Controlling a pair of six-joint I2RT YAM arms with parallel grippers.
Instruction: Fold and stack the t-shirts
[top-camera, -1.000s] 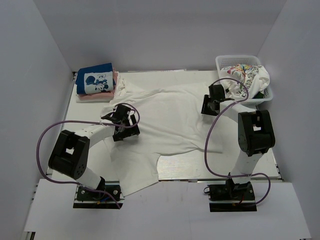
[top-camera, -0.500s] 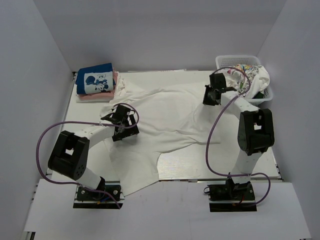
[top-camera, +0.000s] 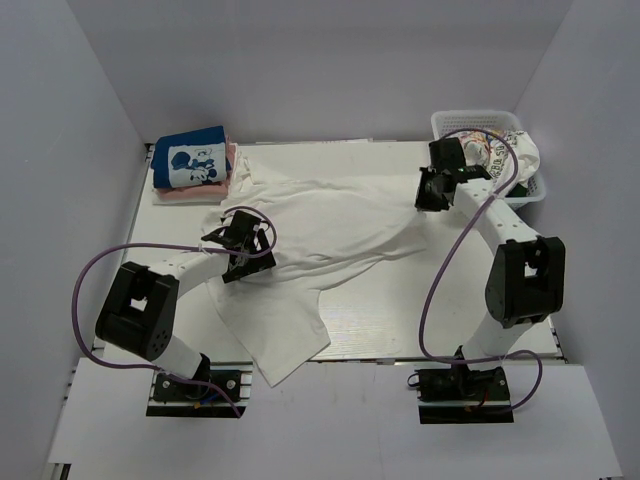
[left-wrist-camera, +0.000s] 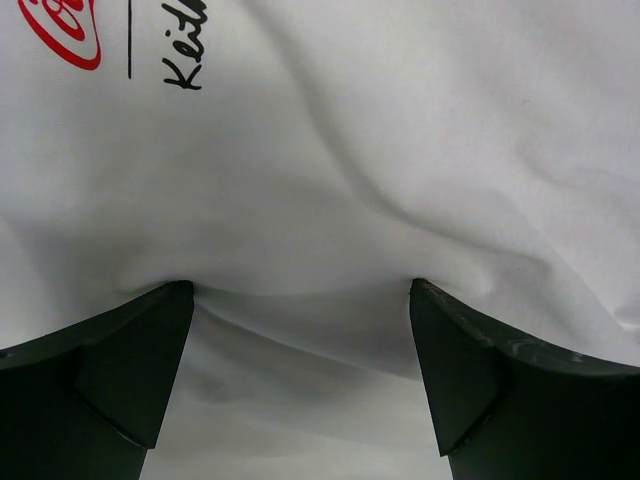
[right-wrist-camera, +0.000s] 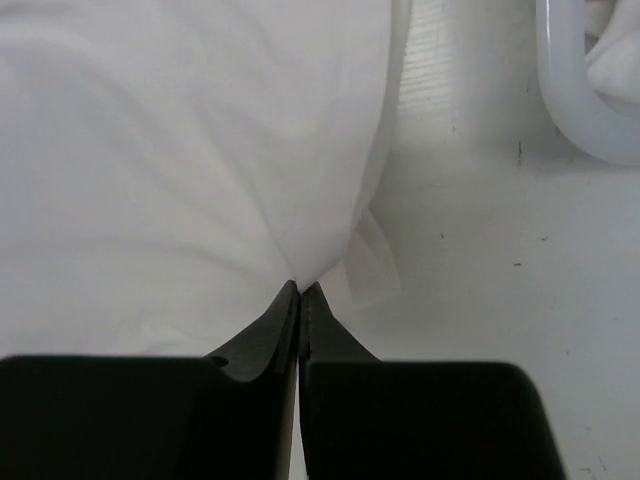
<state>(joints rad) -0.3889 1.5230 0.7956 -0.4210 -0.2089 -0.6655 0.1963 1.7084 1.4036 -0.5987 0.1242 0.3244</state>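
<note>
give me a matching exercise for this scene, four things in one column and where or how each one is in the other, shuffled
Things:
1 left tool
2 right tool
3 blue shirt
4 basket

Place or state:
a far right corner, printed shirt inside
b shut on the white shirt at its edge
c open, over the white shirt
d on top of the folded pile, far left

Pairs: 1-c, 2-b, 3-d, 4-a

The white counter (top-camera: 380, 310) carries a large crumpled white cloth t-shirt (top-camera: 320, 220), a folded blue-over-pink t-shirt stack (top-camera: 190, 165) far left, and a white plastic mesh basket (top-camera: 470, 118) far right.
</note>
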